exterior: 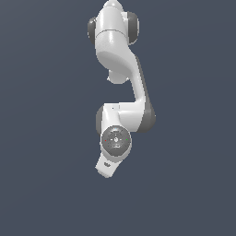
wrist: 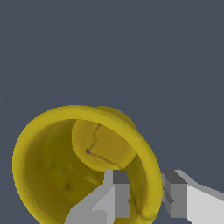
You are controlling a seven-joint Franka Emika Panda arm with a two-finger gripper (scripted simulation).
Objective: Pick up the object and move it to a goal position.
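Observation:
The object, a small yellow cup [wrist: 57, 175], takes up the lower left of the wrist view, with its hollow inside and round bottom facing the camera. My gripper [wrist: 146, 192] straddles the cup's rim. One grey fingertip [wrist: 119, 192] is inside the hollow and the other sits just outside the wall, which is pinched between them. In the exterior view only the white hand of the gripper [exterior: 105, 168] shows below the wrist. There the arm hides the cup.
Everything around is a plain dark grey-blue ground. The white arm [exterior: 117, 69] stretches down the middle of the exterior view.

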